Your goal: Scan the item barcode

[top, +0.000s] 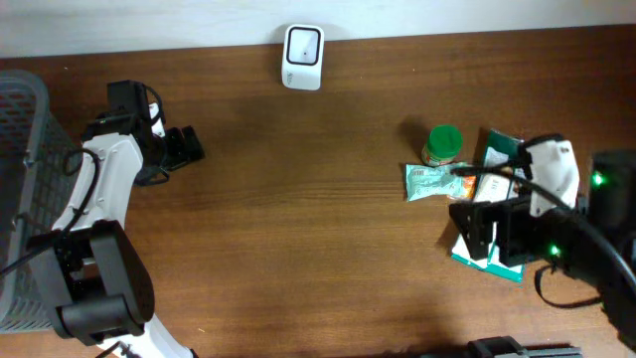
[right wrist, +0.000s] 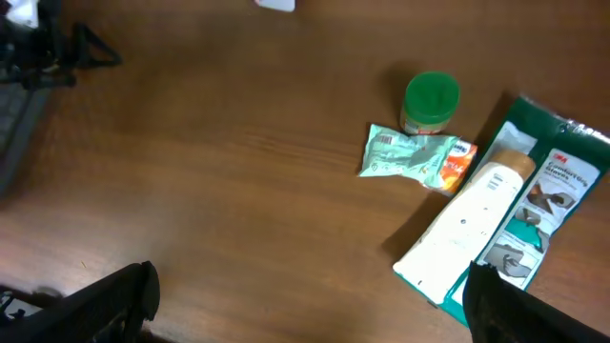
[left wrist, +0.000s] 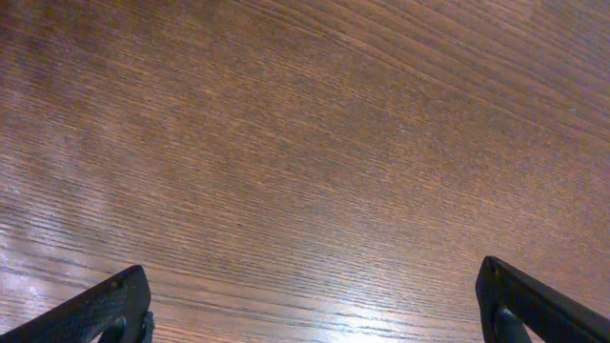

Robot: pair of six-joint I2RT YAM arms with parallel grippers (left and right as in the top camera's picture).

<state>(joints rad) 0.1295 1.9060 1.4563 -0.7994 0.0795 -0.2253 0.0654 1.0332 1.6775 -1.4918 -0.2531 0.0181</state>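
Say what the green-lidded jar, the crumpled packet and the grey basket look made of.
The jar: its smooth green lid is likely plastic; the body is unclear. The packet: thin film, plastic or foil, by its wrinkles and sheen. The basket: probably grey moulded plastic, by its thick, smooth rim.

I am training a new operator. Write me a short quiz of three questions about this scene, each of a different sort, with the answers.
1. True or false: the left gripper and the right gripper both stand open, holding nothing.
2. Fill in: in the overhead view, the white scanner sits at the ___ edge of the table.
3. Which lies closest to the green-lidded jar? A) snack packet B) white scanner C) left gripper

Key: 1 true; 2 top; 3 A.
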